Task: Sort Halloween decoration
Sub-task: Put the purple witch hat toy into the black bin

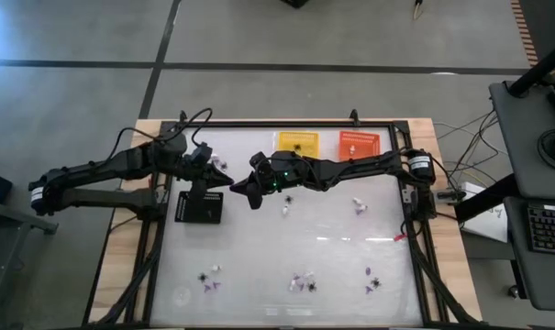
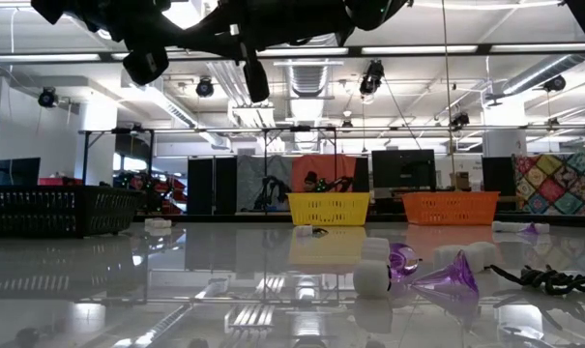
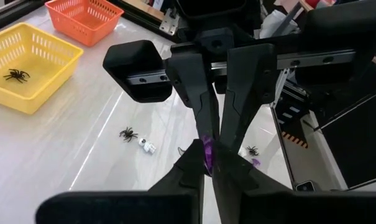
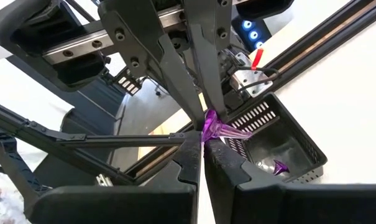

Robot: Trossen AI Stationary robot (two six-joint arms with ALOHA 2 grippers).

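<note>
The Halloween decoration is many tiny trinkets. One purple trinket [image 4: 220, 130] hangs in the air between my two grippers, which meet tip to tip beside the black basket [image 1: 199, 207]. My left gripper [image 1: 227, 180] [image 3: 207, 167] and my right gripper [image 1: 248, 190] [image 4: 203, 151] are both shut on it. Another purple trinket [image 4: 279, 165] lies on the black basket's floor. A black spider [image 3: 16, 75] lies in the yellow basket [image 1: 297, 142]. Other trinkets [image 1: 300, 282] lie loose on the table. My left gripper pinches the purple trinket's one end [image 4: 209, 118] between its two fingertips, slanting down from the table's left. The trinket is clear of the table. My right gripper pinches the same trinket's other end [image 3: 207, 148] between its two fingertips, coming about level from the table's right.
An orange basket [image 1: 358, 144] stands next to the yellow one at the far edge. A black spider [image 3: 127, 133] and a white trinket [image 3: 148, 147] lie mid-table. More trinkets [image 1: 209, 280] [image 1: 372, 280] lie along the near edge. A dark frame [image 1: 415, 229] borders the table.
</note>
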